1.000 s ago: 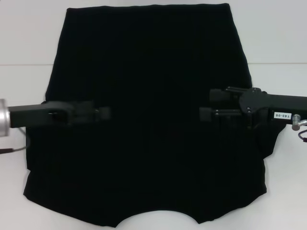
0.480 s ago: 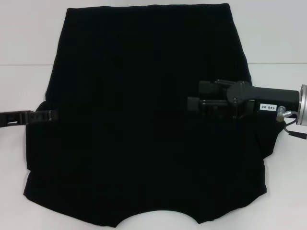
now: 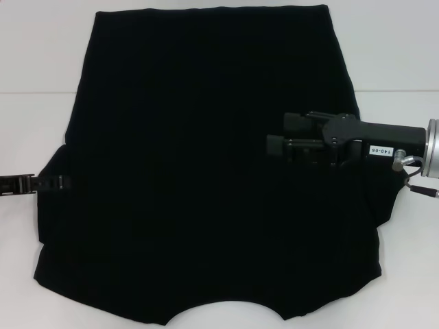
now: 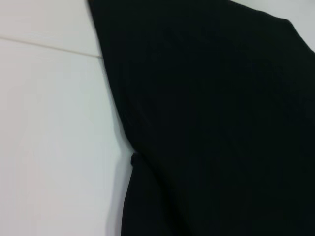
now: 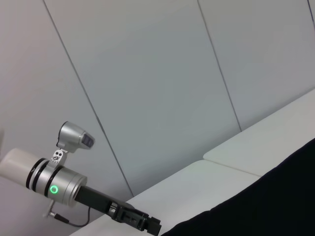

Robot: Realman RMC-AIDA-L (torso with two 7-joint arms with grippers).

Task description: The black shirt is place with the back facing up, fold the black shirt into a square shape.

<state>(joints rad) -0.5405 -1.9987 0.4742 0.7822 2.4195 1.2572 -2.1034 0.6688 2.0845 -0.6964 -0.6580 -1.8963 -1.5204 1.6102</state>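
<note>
The black shirt (image 3: pixel 206 171) lies flat on the white table (image 3: pixel 34 55), with its curved neckline at the near edge and its hem at the far edge. No lettering shows on the shirt. My right gripper (image 3: pixel 280 134) hovers over the shirt's right half, its two fingers apart with nothing between them. My left gripper (image 3: pixel 66 182) is at the shirt's left edge, by the sleeve, seen edge-on. The left wrist view shows the shirt's edge (image 4: pixel 206 123) on the table. The right wrist view shows a corner of the shirt (image 5: pixel 280 206) and the left gripper (image 5: pixel 147 225) farther off.
A seam (image 3: pixel 34 92) runs across the white table. Bare table lies to the left and right of the shirt. Grey wall panels (image 5: pixel 147 73) stand behind the table in the right wrist view.
My left arm has drawn back from over the shirt's left half to its left edge. My right gripper has moved a little toward the shirt's middle and slightly farther away.
</note>
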